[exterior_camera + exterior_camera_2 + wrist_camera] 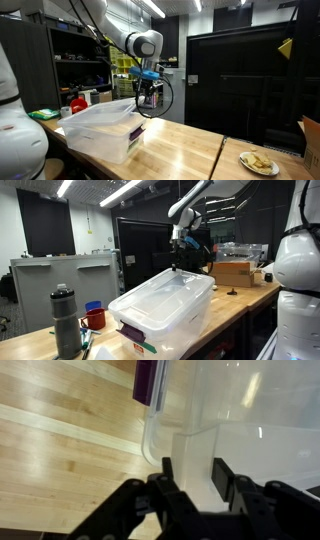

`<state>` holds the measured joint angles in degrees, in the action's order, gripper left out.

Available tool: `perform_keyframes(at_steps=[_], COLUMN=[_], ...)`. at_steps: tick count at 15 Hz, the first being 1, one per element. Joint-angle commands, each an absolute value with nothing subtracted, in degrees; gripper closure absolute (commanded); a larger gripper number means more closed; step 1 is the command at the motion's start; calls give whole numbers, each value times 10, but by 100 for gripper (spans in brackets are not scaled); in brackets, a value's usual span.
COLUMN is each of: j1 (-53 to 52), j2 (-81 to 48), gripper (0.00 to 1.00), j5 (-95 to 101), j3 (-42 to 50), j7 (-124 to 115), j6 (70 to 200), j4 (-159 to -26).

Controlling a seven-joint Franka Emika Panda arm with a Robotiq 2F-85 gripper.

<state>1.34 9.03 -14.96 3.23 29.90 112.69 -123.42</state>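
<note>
A large clear plastic storage bin [105,125] [165,300] stands on the wooden table [185,150], with a purple latch handle [147,380] on its end. My gripper [148,97] [177,252] hangs above the bin's far end. In the wrist view the gripper [193,472] points down over the bin's rim [160,440]. Its two black fingers [222,475] stand partly closed with a pale white object [195,450] filling the gap between them. That object is hard to tell apart from the clear bin behind it.
A plate of food [259,162] and a cardboard box [312,145] sit at the table's far side. A dark thermos [65,320] and a red cup [95,318] stand near the bin. A white machine body [295,280] looms close to the camera.
</note>
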Motion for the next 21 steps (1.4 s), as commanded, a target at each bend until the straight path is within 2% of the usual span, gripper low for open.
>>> perform_keyframes(at_steps=[1, 9, 21], j1=[10, 16, 23], j2=[106, 79, 98], gripper=[81, 81, 81], j5=[-169, -201, -202], j3=[52, 69, 69], j7=[323, 350, 348], j6=[1042, 881, 850], j4=[-1207, -1145, -1158])
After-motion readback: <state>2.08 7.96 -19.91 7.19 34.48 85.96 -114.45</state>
